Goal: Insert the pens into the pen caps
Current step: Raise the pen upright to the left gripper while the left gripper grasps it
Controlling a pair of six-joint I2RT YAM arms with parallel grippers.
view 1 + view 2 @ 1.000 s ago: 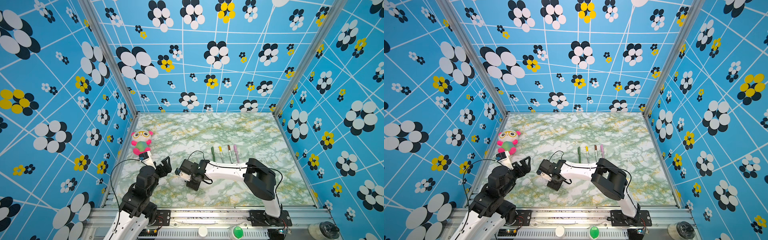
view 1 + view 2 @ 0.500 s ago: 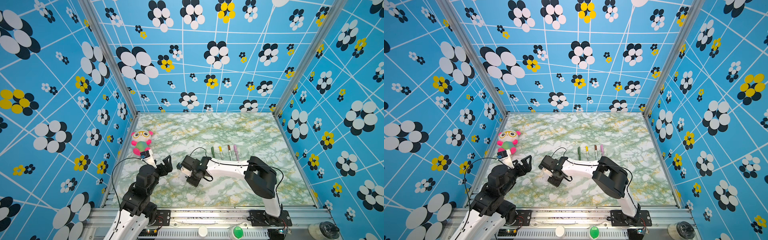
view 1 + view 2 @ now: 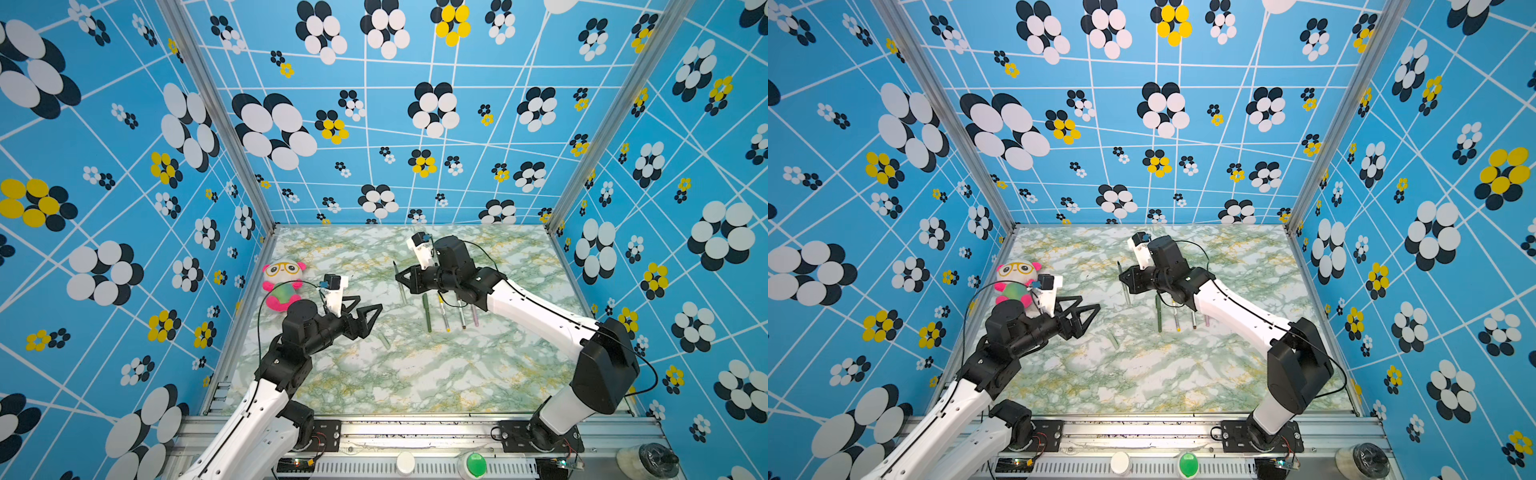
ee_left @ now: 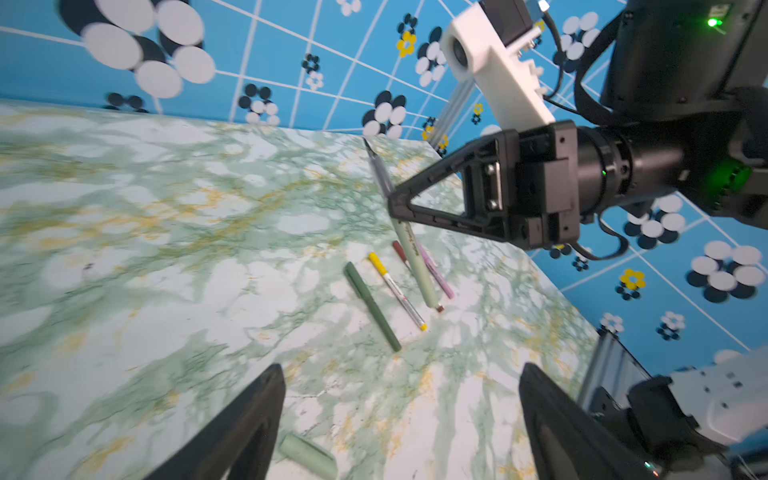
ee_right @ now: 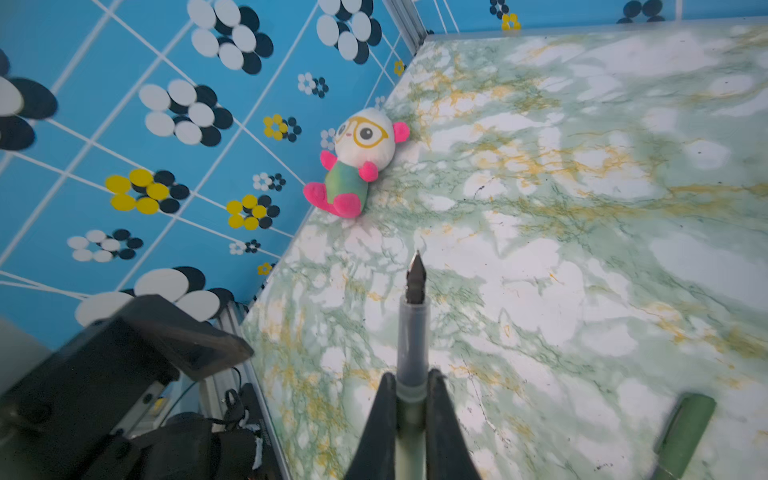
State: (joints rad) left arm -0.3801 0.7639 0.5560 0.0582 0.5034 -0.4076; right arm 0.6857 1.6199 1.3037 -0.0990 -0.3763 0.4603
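My right gripper (image 3: 400, 279) (image 5: 409, 378) is shut on a pale green pen (image 5: 411, 332) (image 4: 413, 253), which it holds above the table with the bare dark nib pointing up. A short pale green pen cap (image 3: 384, 341) (image 3: 1113, 340) (image 4: 307, 455) lies alone on the marble top. My left gripper (image 3: 368, 307) (image 3: 1090, 304) (image 4: 401, 370) hovers open just behind that cap, holding nothing. Under the right arm lie a dark green pen (image 3: 427, 313) (image 4: 372, 305), a yellow-ended pen (image 3: 444, 316), a brown-ended pen (image 3: 460, 313) and a pink pen (image 3: 473, 316).
A pink and white plush toy (image 3: 282, 286) (image 5: 357, 166) sits at the left edge of the table (image 3: 415, 374), close behind my left wrist. Blue flowered walls enclose three sides. A metal rail (image 3: 415, 428) runs along the front.
My right gripper rose from low over the table and moved back with the pale green pen. The pale green cap now shows. My left gripper moved right toward the middle.
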